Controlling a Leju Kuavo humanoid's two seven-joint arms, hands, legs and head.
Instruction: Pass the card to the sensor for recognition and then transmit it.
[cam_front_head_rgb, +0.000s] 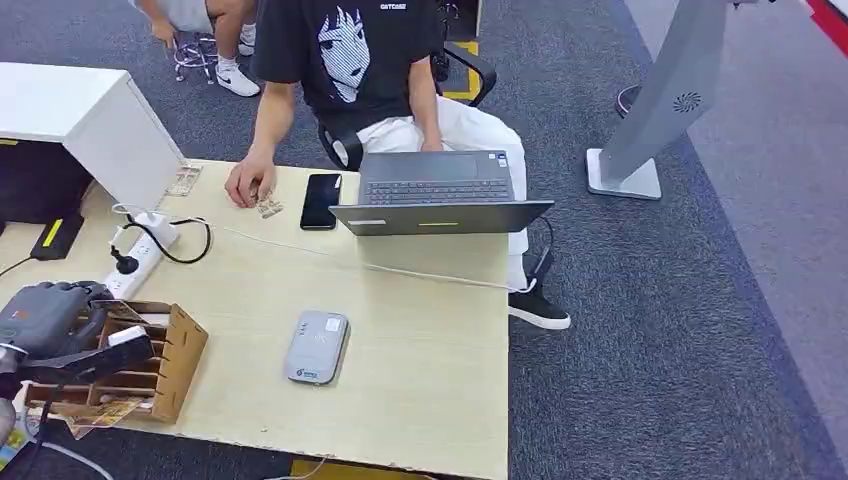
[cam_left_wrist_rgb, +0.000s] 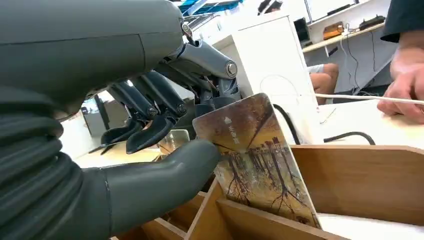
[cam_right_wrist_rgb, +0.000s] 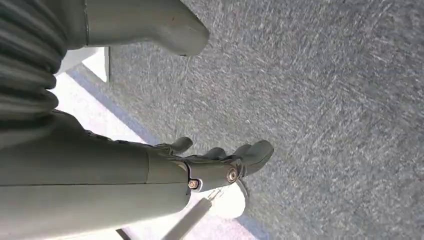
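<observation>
A card (cam_left_wrist_rgb: 255, 160) printed with brown trees stands in a slot of the wooden card rack (cam_left_wrist_rgb: 360, 175), its lower edge still inside the slot. My left hand (cam_left_wrist_rgb: 150, 150) pinches it, thumb on the printed face and dark fingers behind. From the head, that left hand (cam_front_head_rgb: 55, 318) sits over the wooden rack (cam_front_head_rgb: 175, 355) at the table's near left corner. The grey card sensor (cam_front_head_rgb: 316, 347) lies flat in the middle of the table, to the right of the rack. My right hand (cam_right_wrist_rgb: 200, 167) hangs over grey carpet with its fingers apart and nothing in them.
A person sits at the far side of the table behind a laptop (cam_front_head_rgb: 440, 190), one hand (cam_front_head_rgb: 250, 183) resting on the tabletop by a small item. A black phone (cam_front_head_rgb: 321, 200) lies beside it. A white power strip (cam_front_head_rgb: 140, 255) with cables and a white cabinet (cam_front_head_rgb: 90, 120) stand at far left.
</observation>
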